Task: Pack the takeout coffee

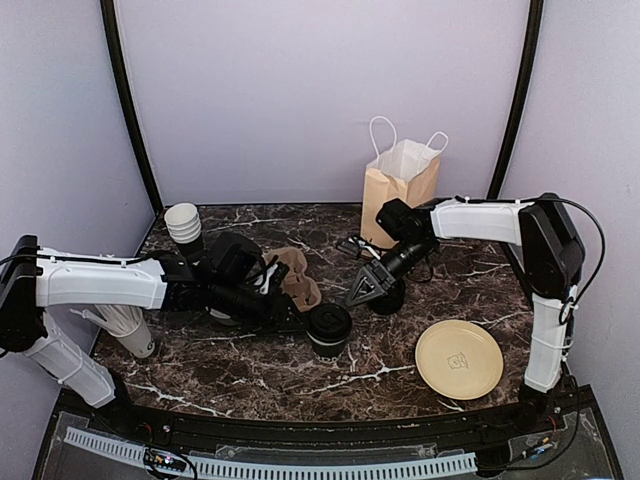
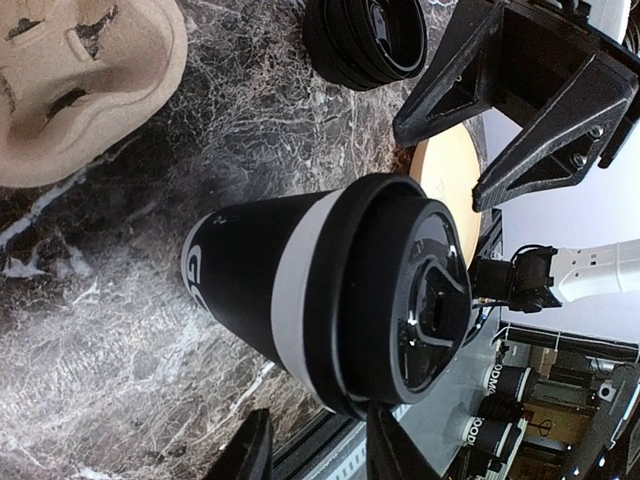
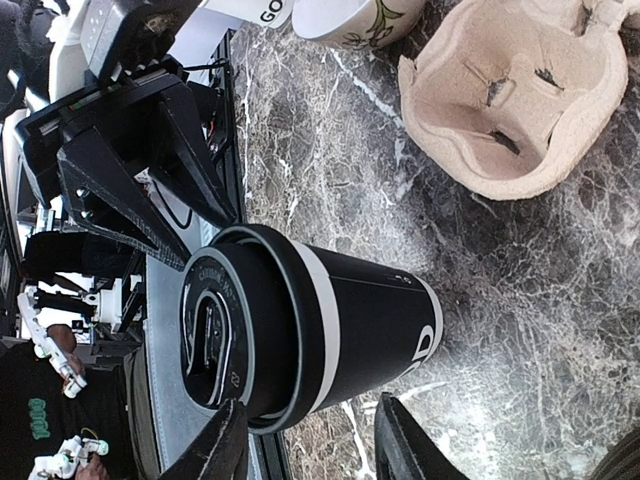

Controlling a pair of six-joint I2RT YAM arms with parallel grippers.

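Overhead, we see the lidded coffee cup upright on the marble table, just beside the pulp carrier. In the left wrist view, the left gripper stands partly open and empty, the cup just beyond its tips. In the right wrist view, the right gripper is likewise parted, gripping nothing; whether a fingertip grazes the lid rim we cannot tell.

A lidded black cup stands toward the table's near edge, about midway along. The left gripper is at its left side, perhaps touching it. The right gripper hangs just behind the cup. A cup carrier sits mid-table, a paper bag stands at the far edge, and a yellow plate lies toward the near right corner.
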